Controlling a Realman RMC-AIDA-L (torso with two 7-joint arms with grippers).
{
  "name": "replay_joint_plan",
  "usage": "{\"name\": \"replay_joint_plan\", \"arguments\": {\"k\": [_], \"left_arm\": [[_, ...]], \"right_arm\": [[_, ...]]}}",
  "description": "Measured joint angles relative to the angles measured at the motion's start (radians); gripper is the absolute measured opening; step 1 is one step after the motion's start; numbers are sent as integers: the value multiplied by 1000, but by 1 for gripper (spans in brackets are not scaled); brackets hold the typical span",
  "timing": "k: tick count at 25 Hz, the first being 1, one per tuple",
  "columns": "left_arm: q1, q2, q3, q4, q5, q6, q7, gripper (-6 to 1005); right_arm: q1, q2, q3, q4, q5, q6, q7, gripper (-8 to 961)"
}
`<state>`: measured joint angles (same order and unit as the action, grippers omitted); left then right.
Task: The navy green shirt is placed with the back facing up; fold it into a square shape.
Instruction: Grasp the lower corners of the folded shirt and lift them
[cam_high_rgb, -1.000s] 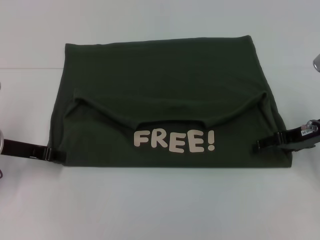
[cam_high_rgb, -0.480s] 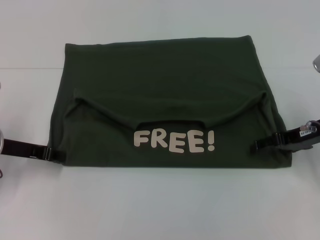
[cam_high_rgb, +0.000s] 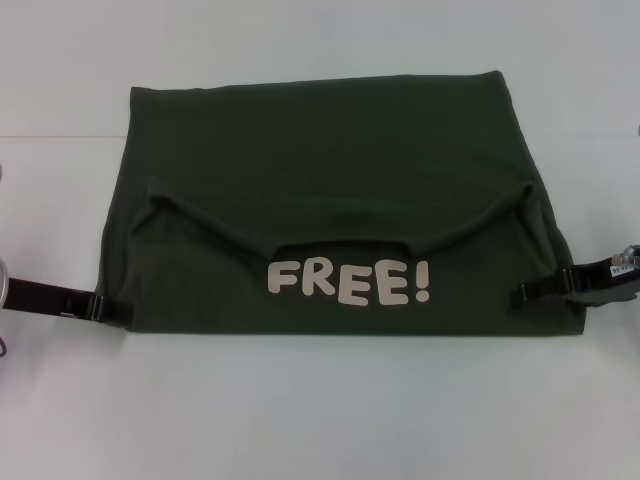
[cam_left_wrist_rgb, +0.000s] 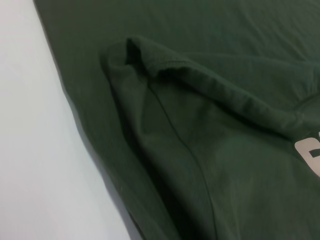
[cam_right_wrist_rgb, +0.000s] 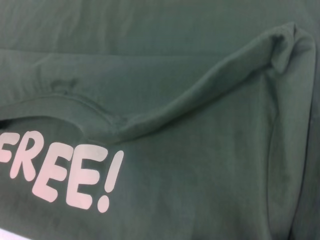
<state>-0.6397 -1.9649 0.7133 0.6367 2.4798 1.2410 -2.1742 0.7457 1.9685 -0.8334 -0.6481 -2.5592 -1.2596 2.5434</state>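
Note:
The dark olive-green shirt (cam_high_rgb: 330, 150) lies flat on the white table, folded into a wide rectangle. Its collar and shoulders are folded down toward the near side, and a pale "FREE!" print (cam_high_rgb: 348, 283) faces up near the front edge. My left gripper (cam_high_rgb: 112, 309) lies low at the shirt's front-left corner, touching its edge. My right gripper (cam_high_rgb: 528, 292) lies low at the front-right edge, its tip over the fabric. The left wrist view shows the folded shoulder seam (cam_left_wrist_rgb: 210, 85). The right wrist view shows the print (cam_right_wrist_rgb: 60, 170) and the other folded shoulder (cam_right_wrist_rgb: 285, 45).
The white table (cam_high_rgb: 320, 410) surrounds the shirt, with bare surface in front, behind and at both sides. A table seam runs at the back left (cam_high_rgb: 50, 135). No other objects show.
My right gripper has slid a little to the right, toward the shirt's edge. The shirt and my left gripper have not moved.

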Motion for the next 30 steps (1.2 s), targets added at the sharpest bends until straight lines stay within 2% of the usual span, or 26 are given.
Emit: {"name": "replay_joint_plan", "arguments": {"k": [2,7,18,23,29,30], "left_arm": [[-1,0,0,1,0,0,0,72],[-3,2,0,1,-1,0,-2,74],[-5,3,0,1,-1,0,-2,77],[-5,4,0,1,-1,1,-2,79],[-5,5,0,1,-1,2,-4,80],[-5,5,-1,1,-1,2,-5,81]], "right_arm": [[0,0,-1,0,0,3,-1,898],[-7,0,5,-11,0,5,-2,736],[-9,-1,2,-6,-1,7,-11,490],[-10,-6,5,-5,-1,4,-11,249],[-15,-13,5,-8,-1,-1,-10,26],[-17,-14,5,-10,0,-2,-10,26]]}}
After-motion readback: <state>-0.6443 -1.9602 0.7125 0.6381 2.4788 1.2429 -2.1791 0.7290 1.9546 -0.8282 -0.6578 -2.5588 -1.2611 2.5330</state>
